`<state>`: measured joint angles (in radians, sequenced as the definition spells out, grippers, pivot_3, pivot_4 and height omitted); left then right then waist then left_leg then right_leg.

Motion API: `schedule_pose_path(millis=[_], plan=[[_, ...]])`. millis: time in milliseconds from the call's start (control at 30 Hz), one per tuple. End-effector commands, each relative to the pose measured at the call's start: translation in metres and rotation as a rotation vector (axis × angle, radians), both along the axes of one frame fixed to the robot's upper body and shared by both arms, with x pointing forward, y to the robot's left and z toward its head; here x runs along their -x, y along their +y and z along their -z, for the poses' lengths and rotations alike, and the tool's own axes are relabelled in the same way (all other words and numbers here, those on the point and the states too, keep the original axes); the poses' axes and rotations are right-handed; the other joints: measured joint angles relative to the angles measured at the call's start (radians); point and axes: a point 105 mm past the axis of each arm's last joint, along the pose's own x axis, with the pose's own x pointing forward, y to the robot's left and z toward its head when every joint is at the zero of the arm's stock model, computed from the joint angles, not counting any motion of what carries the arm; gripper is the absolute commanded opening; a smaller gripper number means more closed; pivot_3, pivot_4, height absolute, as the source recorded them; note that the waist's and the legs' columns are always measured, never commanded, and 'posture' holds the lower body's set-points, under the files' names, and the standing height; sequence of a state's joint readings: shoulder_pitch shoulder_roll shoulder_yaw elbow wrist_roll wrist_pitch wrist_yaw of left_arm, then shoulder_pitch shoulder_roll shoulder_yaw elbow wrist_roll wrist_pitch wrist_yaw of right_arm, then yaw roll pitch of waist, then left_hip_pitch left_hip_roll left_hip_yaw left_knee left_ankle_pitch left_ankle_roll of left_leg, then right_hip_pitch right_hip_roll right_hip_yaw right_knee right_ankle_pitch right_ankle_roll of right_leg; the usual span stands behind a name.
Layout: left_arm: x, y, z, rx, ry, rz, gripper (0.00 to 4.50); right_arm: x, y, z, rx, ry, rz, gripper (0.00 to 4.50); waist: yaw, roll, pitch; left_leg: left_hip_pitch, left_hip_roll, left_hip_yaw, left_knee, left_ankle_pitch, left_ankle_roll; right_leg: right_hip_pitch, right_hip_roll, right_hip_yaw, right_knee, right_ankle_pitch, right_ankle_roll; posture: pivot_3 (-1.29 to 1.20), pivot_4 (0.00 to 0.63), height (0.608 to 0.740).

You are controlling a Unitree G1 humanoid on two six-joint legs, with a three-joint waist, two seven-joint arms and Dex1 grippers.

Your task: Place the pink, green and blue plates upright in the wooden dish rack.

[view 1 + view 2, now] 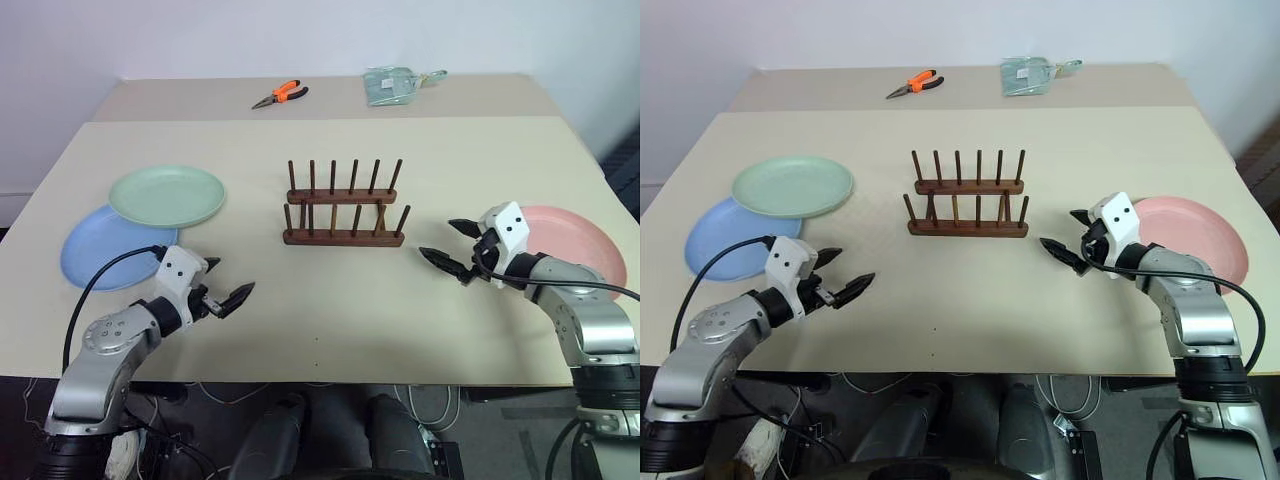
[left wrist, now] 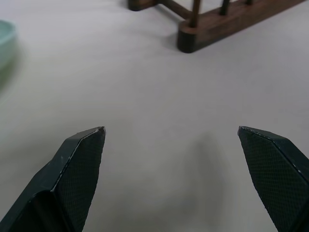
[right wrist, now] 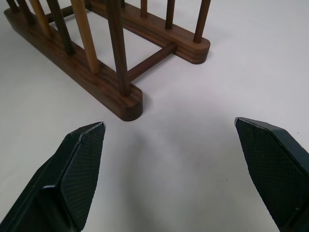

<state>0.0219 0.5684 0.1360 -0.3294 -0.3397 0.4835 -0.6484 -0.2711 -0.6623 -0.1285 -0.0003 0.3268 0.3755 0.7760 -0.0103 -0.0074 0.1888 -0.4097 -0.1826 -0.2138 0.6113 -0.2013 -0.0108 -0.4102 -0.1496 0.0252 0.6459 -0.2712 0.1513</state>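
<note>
A big flat table with a pale cream top (image 1: 330, 300) holds everything here. In the middle of it stands the small dark brown wooden dish rack (image 1: 345, 205), with two long base bars and thin pegs sticking straight up, and no plate is in it yet. Off to the robot's left lie two of the round shallow plates: the mint green plate (image 1: 167, 195) sits partly on top of the light blue plate (image 1: 105, 250), so its near edge covers the far part of the blue one. The pale salmon pink plate (image 1: 575, 245) lies flat by itself on the robot's right side, well apart from the other two. The left gripper (image 1: 225, 285) hangs just above the table, in front of the blue plate and near it, and its two black fingers (image 2: 79, 169) are spread wide with nothing between them. The right gripper (image 1: 455, 247) hangs between the rack and the pink plate, close to the rack's end, and its two black fingers (image 3: 79, 169) are spread wide too and hold nothing (the wrist view shows the corner of the rack just ahead of them). At the far side of the table lie a pair of pliers with orange handles (image 1: 280, 95) and a small see-through greenish bag (image 1: 392, 85), both well away from the plates.
</note>
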Motion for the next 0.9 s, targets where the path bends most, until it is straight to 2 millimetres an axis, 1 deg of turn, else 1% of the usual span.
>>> schedule_pose_path(millis=[33,133,233,333,500,633,733,767,800,867,900], plan=[[-0.006,-0.004,-0.006,0.013,-0.024,0.021,4.50,-0.005,0.010,-0.014,0.002,-0.074,-0.020,4.38,0.001,0.000,0.000,0.000,0.000,0.000,0.000,0.000,0.000,0.000,0.000,0.000,0.000,0.000,0.000,0.00,0.150,0.740],[-0.013,-0.010,-0.005,0.031,-0.017,0.056,4.50,-0.008,0.011,-0.014,-0.001,-0.084,-0.018,4.38,0.003,0.000,0.000,0.000,0.000,0.000,0.000,0.000,0.000,0.000,0.000,0.000,0.001,0.000,0.000,0.00,0.150,0.740],[-0.029,-0.016,-0.002,-0.008,0.009,0.125,4.50,-0.007,0.013,-0.015,-0.025,-0.080,-0.024,4.38,0.007,0.000,0.000,0.000,0.000,0.000,0.000,0.000,0.000,0.000,0.000,0.000,0.000,0.001,0.000,0.00,0.150,0.740],[-0.053,-0.022,-0.002,-0.041,0.016,0.186,4.50,-0.004,0.017,-0.013,-0.020,-0.090,-0.021,4.38,0.014,0.000,0.000,0.000,0.000,0.000,0.000,0.000,0.000,0.000,0.001,0.000,0.000,0.001,0.001,0.00,0.150,0.740],[-0.083,-0.037,0.008,-0.116,0.065,0.333,4.50,0.003,0.014,-0.013,-0.012,-0.121,0.038,4.38,0.022,0.000,0.000,0.000,0.000,0.000,0.000,0.000,0.000,-0.001,0.001,0.000,0.000,0.002,0.003,0.00,0.150,0.740],[-0.092,-0.058,0.013,-0.138,0.097,0.469,4.50,0.016,0.010,-0.011,-0.007,-0.129,0.089,4.38,0.026,0.000,0.000,0.000,0.000,0.000,0.001,0.000,0.000,0.000,0.000,-0.001,0.000,0.003,0.004,0.00,0.150,0.740],[-0.099,-0.077,0.020,-0.146,0.100,0.513,4.50,0.028,0.005,-0.006,-0.007,-0.121,0.130,4.38,0.029,-0.001,0.000,0.000,-0.001,-0.001,0.001,0.000,0.000,0.001,0.000,-0.001,-0.001,0.004,0.006,0.00,0.150,0.740],[-0.100,-0.082,0.021,-0.142,0.100,0.523,4.50,0.030,0.005,-0.006,-0.008,-0.120,0.136,4.38,0.030,-0.001,-0.001,0.000,-0.001,-0.001,0.002,0.000,0.000,0.001,0.000,-0.001,-0.001,0.004,0.006,0.00,0.150,0.740],[-0.100,-0.082,0.022,-0.141,0.101,0.530,4.50,0.032,0.008,-0.005,-0.009,-0.120,0.137,4.38,0.028,-0.001,-0.001,0.000,-0.001,-0.001,0.002,0.000,0.000,0.002,0.000,-0.001,-0.001,0.004,0.007,0.00,0.150,0.740],[-0.099,-0.096,0.024,-0.107,0.108,0.558,4.50,0.035,0.006,-0.004,-0.008,-0.114,0.145,4.38,0.023,-0.001,-0.001,0.000,-0.001,-0.001,0.002,0.000,0.000,0.002,0.000,-0.001,-0.001,0.004,0.007,0.00,0.150,0.740],[-0.099,-0.099,0.025,-0.099,0.109,0.567,4.50,0.036,0.006,-0.003,-0.005,-0.111,0.148,4.38,0.023,-0.001,-0.001,0.000,-0.001,-0.001,0.002,0.000,0.001,0.002,0.000,-0.001,-0.001,0.004,0.007,0.00,0.150,0.740]])
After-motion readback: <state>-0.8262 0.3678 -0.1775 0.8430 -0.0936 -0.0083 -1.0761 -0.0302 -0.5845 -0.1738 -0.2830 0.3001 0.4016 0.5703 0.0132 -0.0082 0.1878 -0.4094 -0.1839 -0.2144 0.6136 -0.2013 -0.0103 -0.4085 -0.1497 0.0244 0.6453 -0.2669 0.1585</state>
